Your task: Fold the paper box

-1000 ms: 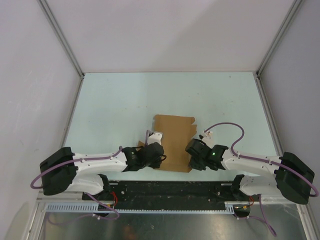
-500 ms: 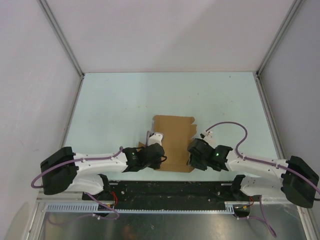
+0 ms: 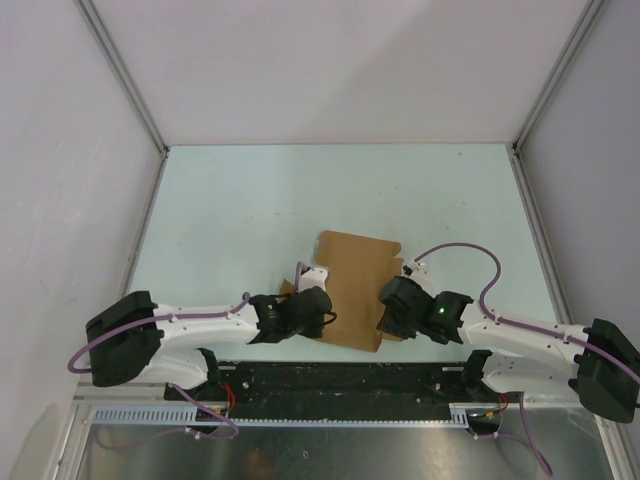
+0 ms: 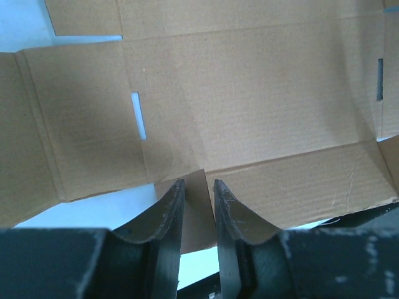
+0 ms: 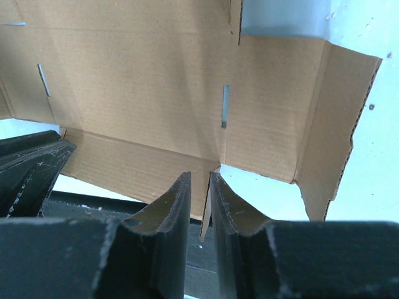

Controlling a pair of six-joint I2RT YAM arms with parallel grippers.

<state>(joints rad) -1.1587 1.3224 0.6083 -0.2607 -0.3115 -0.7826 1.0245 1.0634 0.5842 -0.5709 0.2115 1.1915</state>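
just one paper box (image 3: pixel 355 285), two tools (image 4: pixel 198 187) (image 5: pixel 199 179)

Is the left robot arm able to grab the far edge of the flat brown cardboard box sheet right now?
Probably not yet. The left gripper is shut on a small near tab of the flat brown cardboard box sheet, so it must let go first. After that, the way across looks open.

Both arms low, reaching inward; left hand (image 4: pixel 196 187), right hand (image 5: pixel 199 180) pinched on paper box (image 3: pixel 355 280) edges
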